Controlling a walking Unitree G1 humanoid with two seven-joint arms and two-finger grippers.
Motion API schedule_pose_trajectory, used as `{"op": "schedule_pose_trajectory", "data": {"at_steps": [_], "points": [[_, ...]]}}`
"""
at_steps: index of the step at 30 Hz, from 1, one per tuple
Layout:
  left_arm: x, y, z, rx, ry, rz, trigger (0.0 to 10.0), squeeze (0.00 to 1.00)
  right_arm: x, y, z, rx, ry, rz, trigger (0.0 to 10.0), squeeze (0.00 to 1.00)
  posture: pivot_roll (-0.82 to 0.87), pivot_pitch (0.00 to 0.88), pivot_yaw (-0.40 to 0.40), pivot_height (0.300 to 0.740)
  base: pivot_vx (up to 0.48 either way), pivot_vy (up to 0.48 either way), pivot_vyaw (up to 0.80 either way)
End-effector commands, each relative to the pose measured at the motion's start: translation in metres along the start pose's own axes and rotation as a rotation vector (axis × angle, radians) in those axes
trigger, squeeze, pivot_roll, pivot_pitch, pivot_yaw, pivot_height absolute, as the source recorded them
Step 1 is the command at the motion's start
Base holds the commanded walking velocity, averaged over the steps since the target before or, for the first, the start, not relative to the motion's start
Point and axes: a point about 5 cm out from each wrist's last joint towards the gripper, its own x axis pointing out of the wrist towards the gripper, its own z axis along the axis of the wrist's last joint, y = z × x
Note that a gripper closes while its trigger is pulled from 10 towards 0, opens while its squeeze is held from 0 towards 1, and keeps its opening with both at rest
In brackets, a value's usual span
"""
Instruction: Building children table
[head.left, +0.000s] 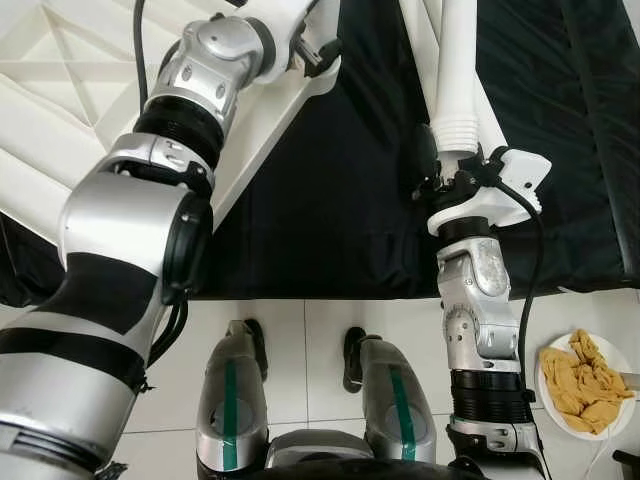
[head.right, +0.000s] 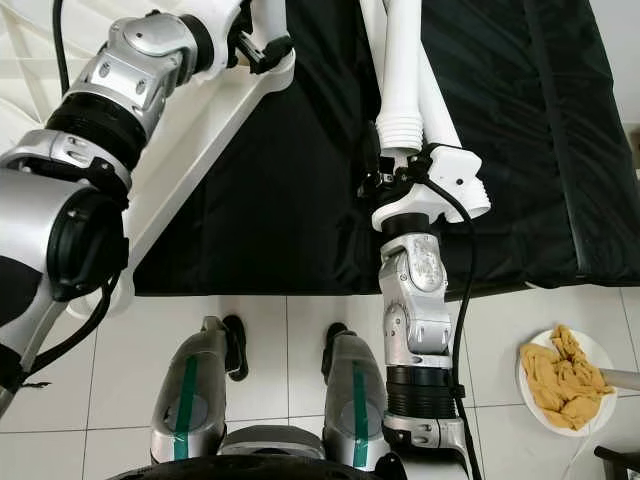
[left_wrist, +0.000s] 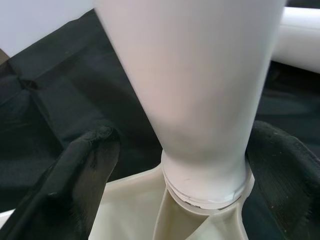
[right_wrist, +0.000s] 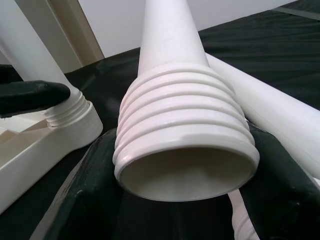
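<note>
— Right wrist view first: that white table leg (right_wrist: 185, 125) sits between the two black fingers of the right end effector (right_wrist: 180, 200), threaded end towards the camera, fingers pressed against its ridged collar. So it has hold of that one.

— And the upturned white table top (head.left: 60, 100)? It lies on the black cloth (head.left: 330, 200), its corner reaching towards the cloth's middle.

— Yes. The left end effector (left_wrist: 180, 165) is up at that corner, fingers spread wide around a second leg (left_wrist: 200, 100) already standing in its socket; they look close on either side, but I can't say they're squeezing it.

— How would you seat the held leg?

— I'd reckon: bring the threaded end square over a free socket, keep the leg in line with the socket, not tilted, then turn gently so the threads catch rather than cross. The left arm steadying the table top would help, since it may slide on cloth.

— Other legs (head.right: 440, 110) lie just beside the held one. Any writing?

— None I can read. A plate with a crumpled yellow cloth on it sits on the floor tiles (head.left: 320, 360), well apart.
</note>
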Motion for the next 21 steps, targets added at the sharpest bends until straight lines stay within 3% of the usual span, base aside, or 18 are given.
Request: {"op": "schedule_pose_trajectory", "data": {"at_steps": [1, 3, 6, 7, 9, 11, 13, 16, 18, 19, 21], "points": [[-0.020, 0.039, -0.005, -0.060, 0.008, 0.927, 10.0, 0.00, -0.004, 0.001, -0.002, 0.015, 0.014, -0.009, 10.0, 0.00, -0.02, 0.201, 0.010, 0.740, 0.000, 0.000, 0.00], [-0.017, 0.034, -0.005, -0.108, -0.017, 0.881, 10.0, 0.00, -0.004, 0.002, -0.003, 0.017, 0.016, -0.006, 10.0, 0.00, -0.01, 0.200, 0.011, 0.740, 0.000, 0.000, 0.00], [-0.003, 0.001, -0.010, -0.382, -0.164, 0.534, 10.0, 0.00, -0.004, 0.003, -0.005, 0.013, 0.022, 0.007, 10.0, 0.00, 0.01, 0.193, 0.014, 0.740, 0.000, 0.000, 0.00], [-0.003, 0.001, -0.010, -0.382, -0.164, 0.534, 10.0, 0.00, -0.004, 0.003, -0.005, 0.013, 0.022, 0.007, 10.0, 0.00, 0.01, 0.193, 0.014, 0.740, 0.000, 0.000, 0.00], [-0.003, -0.017, -0.009, -0.467, -0.266, 0.329, 10.0, 0.00, -0.003, 0.003, -0.007, 0.009, 0.026, 0.017, 10.0, 0.00, 0.03, 0.189, 0.009, 0.740, 0.000, 0.000, 0.00], [-0.007, -0.027, -0.009, -0.465, -0.295, 0.228, 10.0, 0.00, -0.001, 0.003, -0.008, 0.008, 0.028, 0.025, 10.0, 0.00, 0.03, 0.189, 0.009, 0.740, 0.000, 0.000, 0.00], [-0.010, -0.030, -0.009, -0.445, -0.319, 0.206, 10.0, 0.00, 0.000, 0.003, -0.009, 0.006, 0.029, 0.027, 10.0, 0.00, 0.05, 0.186, 0.007, 0.740, 0.000, 0.000, 0.00], [-0.029, -0.041, -0.011, -0.378, -0.392, 0.098, 10.0, 0.00, 0.006, 0.002, -0.008, -0.002, 0.019, 0.042, 10.0, 0.00, 0.07, 0.180, 0.004, 0.740, 0.000, 0.000, 0.00], [-0.036, -0.043, -0.013, -0.353, -0.401, 0.084, 10.0, 0.00, 0.009, 0.002, -0.007, -0.005, 0.010, 0.048, 10.0, 0.00, 0.07, 0.175, 0.001, 0.740, 0.000, 0.000, 0.00], [-0.049, -0.044, -0.019, -0.333, -0.407, 0.073, 10.0, 0.00, 0.013, 0.001, -0.004, -0.010, -0.008, 0.055, 10.0, 0.00, 0.08, 0.166, -0.003, 0.740, 0.000, 0.000, 0.00], [-0.053, -0.045, -0.021, -0.336, -0.406, 0.063, 10.0, 0.00, 0.014, 0.001, -0.003, -0.013, -0.015, 0.057, 10.0, 0.00, 0.08, 0.166, -0.003, 0.740, 0.000, 0.000, 0.00]]}}
